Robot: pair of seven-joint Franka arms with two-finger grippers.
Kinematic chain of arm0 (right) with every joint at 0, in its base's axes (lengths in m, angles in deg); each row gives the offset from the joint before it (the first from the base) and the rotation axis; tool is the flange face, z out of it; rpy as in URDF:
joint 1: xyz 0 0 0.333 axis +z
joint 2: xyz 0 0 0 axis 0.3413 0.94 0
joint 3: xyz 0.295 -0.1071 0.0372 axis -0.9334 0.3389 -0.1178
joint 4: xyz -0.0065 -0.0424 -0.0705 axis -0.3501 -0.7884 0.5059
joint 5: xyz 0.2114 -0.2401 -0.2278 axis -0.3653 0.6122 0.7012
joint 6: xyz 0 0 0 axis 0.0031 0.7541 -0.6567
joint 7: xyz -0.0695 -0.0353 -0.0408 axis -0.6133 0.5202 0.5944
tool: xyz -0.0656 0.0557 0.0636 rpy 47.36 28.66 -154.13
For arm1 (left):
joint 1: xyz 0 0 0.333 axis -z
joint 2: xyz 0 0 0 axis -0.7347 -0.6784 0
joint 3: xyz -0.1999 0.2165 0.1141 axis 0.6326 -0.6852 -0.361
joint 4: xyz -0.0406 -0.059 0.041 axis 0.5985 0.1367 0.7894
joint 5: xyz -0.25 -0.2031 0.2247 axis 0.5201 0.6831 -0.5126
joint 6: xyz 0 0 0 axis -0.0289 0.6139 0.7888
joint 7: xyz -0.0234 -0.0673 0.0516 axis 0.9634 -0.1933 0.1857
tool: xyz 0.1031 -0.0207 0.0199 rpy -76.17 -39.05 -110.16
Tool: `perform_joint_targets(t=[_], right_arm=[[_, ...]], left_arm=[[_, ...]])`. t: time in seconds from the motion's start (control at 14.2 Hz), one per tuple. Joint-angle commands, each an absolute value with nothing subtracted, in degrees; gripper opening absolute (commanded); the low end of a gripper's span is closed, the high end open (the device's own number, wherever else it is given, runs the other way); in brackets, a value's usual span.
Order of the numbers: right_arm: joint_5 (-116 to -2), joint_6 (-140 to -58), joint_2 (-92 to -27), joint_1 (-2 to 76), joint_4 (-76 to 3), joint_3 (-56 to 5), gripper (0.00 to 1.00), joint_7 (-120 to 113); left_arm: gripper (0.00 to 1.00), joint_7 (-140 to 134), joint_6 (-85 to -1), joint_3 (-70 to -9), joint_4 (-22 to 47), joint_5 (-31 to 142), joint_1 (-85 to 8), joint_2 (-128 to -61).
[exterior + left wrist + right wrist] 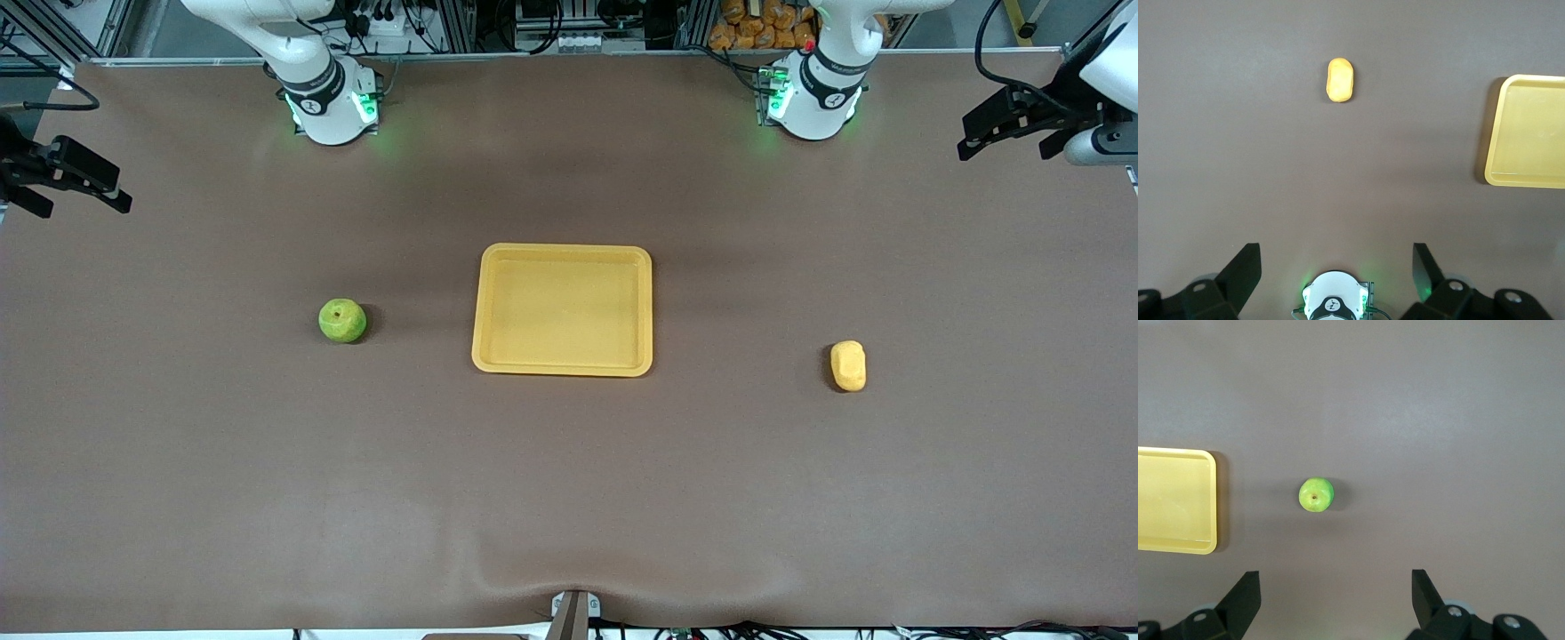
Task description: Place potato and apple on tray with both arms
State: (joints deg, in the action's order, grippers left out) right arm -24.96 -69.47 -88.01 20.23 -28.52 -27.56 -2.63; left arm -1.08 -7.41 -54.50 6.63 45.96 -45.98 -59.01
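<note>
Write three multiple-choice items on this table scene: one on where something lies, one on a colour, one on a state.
1. The apple lies
A. on the tray
B. on the table toward the right arm's end
C. touching the potato

2. The tray is
A. yellow-orange
B. blue
C. white

3. The left end effector is
A. shut on the potato
B. open, holding nothing
C. resting in the tray

Answers: B, the apple sits alone, apart from the tray; A, its rim shows it; B, fingers spread high above the potato.

Tray [562, 364]: smooth plastic, slight sheen. Table cover [569, 498]: matt brown, cloth-like, rippled at near edge. Apple [342, 321]: glossy skin. Potato [848, 365]: smooth, matt.
</note>
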Motion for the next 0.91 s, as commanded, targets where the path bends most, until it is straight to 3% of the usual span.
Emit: perform_joint_targets(t=[0.0,0.84], right_arm=[[-24.9,-68.7,-88.2,19.1,-28.2,-28.3,1.00,-3.6],[-25.0,-68.9,-84.0,18.2,-27.2,-28.3,1.00,-3.9]], left_arm=[[1.00,-1.7,-6.4,-54.5,4.7,45.9,-46.1,-59.9],[1.00,-0.6,-6.4,-54.3,3.6,46.0,-47.4,-61.9]])
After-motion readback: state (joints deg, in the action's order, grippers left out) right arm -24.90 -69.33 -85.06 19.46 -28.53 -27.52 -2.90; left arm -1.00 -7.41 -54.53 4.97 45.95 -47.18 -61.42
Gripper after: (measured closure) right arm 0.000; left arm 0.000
